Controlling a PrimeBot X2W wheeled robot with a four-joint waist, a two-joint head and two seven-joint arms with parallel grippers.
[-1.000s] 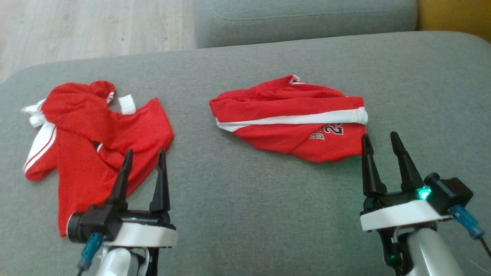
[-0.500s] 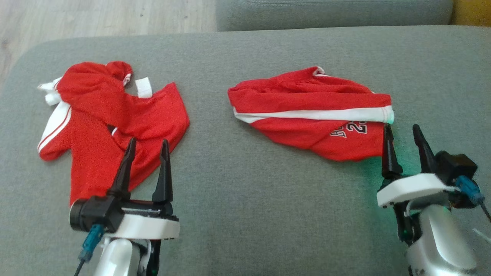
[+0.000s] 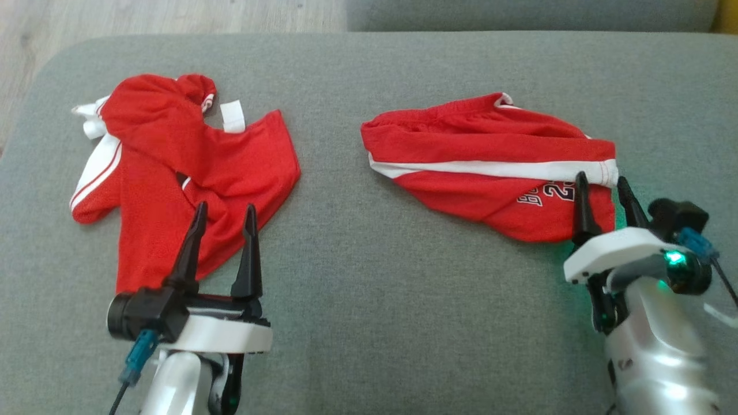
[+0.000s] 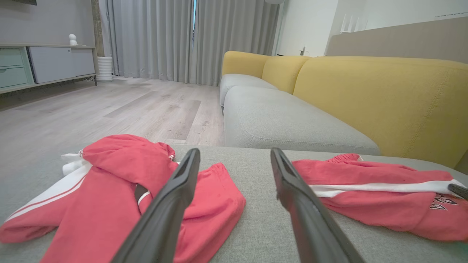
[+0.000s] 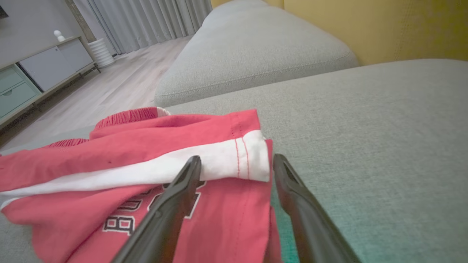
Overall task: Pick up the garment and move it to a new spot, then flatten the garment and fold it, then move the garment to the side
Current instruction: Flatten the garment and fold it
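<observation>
Far left of the grey cushion (image 3: 403, 300), a red top (image 3: 173, 167) is lying crumpled, white trim showing at its outer edge. The left gripper (image 3: 226, 206) is hanging over the top's near hem with its fingers set wide, holding nothing.

Right of centre, well apart from the top, the red shorts (image 3: 478, 150) are lying on the same cushion, folded lengthwise into a long band. A white stripe (image 3: 490, 168) is running along them to the right-hand hem, and a gathered waistband is peeking out at the far edge.

The right gripper (image 3: 601, 177) is sitting at that hem with its fingers spread, one over the fabric and one just past the edge, holding nothing yet. Whether the tips are touching the cloth cannot be told.

Dark-outlined lettering (image 3: 548, 193) is showing below the stripe: a "2" and a block "B" are reading clearly, while the rest is being covered by a finger and a fold.
</observation>
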